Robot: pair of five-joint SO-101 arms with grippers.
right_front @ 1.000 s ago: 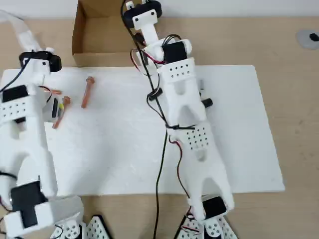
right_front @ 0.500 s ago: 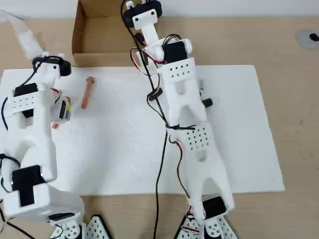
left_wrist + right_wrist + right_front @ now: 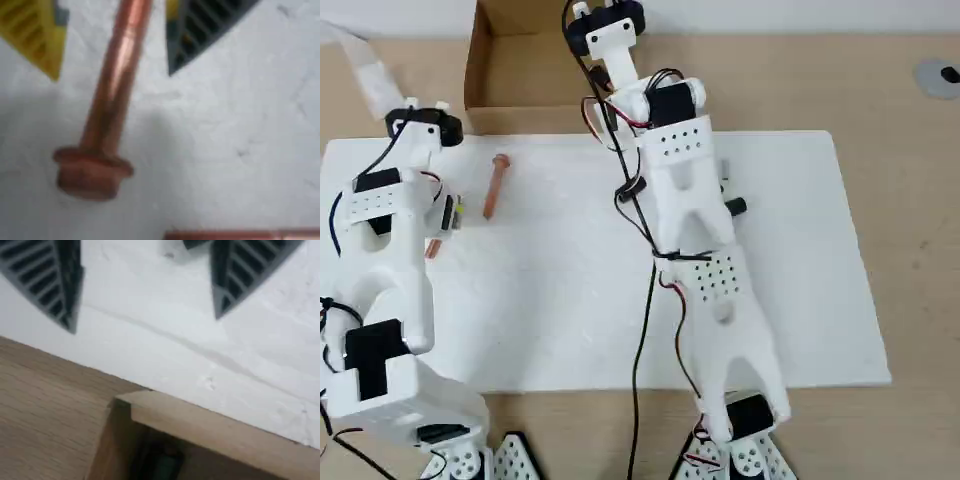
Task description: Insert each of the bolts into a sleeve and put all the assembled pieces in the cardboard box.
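With its jaws open on either side of the shank and gripping nothing, the left gripper risks nudging the copper bolt, which lies flat on the white foam sheet, so that it rolls clear as they close

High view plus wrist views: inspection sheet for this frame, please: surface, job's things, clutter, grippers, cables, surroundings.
Surface: white foam board on a wooden table.
Job's things: first bolt under the left arm, second bolt free beside it; cardboard box beyond the board.
Clutter: grey disc on the table.
Grippers: left gripper open astride the first bolt; right gripper open by the box.
Cables: black cable along the right arm.
Surroundings: pale wall behind the table.
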